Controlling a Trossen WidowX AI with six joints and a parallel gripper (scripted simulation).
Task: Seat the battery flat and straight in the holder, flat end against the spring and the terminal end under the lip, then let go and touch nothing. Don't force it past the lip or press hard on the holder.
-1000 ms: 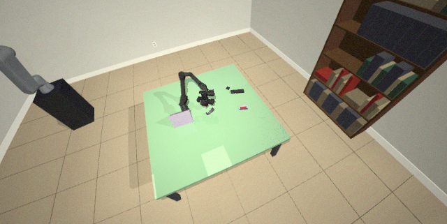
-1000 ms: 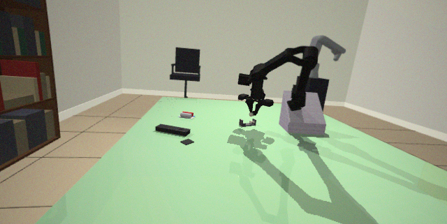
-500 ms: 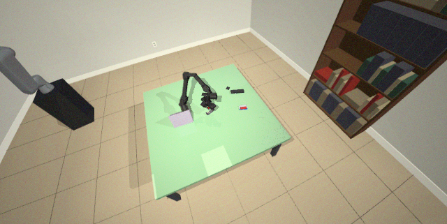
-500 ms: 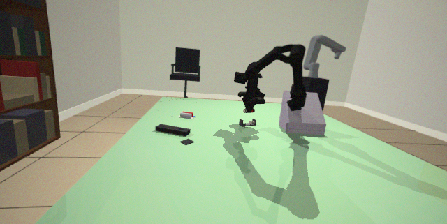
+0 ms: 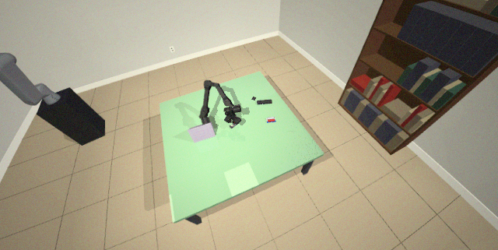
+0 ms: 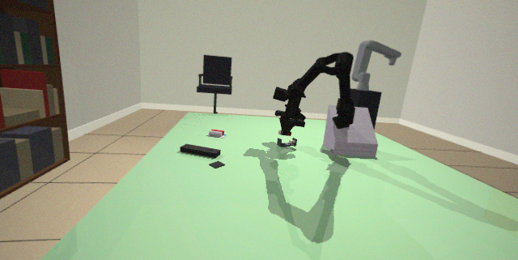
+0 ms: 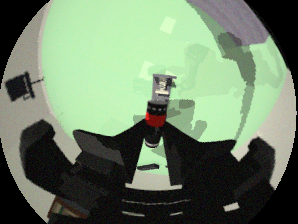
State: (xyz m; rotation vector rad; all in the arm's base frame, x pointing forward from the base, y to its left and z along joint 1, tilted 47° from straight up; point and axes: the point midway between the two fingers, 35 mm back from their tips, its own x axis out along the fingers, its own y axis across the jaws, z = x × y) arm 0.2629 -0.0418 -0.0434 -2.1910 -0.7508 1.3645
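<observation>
Top: black metal end effector low over pale green surface, exterior: small dark open-framed battery holder just beneath, wrist: red-and-black cylindrical battery gripped between the fingertips, its end overlapping the holder in view.

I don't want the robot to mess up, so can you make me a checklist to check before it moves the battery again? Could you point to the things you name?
1. Gripper (image 5: 233, 125) (image 6: 285, 134) (image 7: 153, 121) has hold of the battery (image 7: 156, 119): ok.
2. Holder (image 6: 287, 143) (image 7: 161, 91) stands on the green table (image 5: 202, 180) (image 6: 162, 211) (image 7: 95, 60): ok.
3. Battery is down in the holder: not ok, the outside view shows a gap between gripper and holder.
4. Battery lines up straight with the holder: cannot tell; it looks close, but they seem slightly turned from each other.
5. Flat end faces the spring: cannot tell, the spring isn't clear.
6. Black bar (image 5: 264, 102) (image 6: 200, 151) (image 7: 148, 167) is away from the holder: ok.
</observation>
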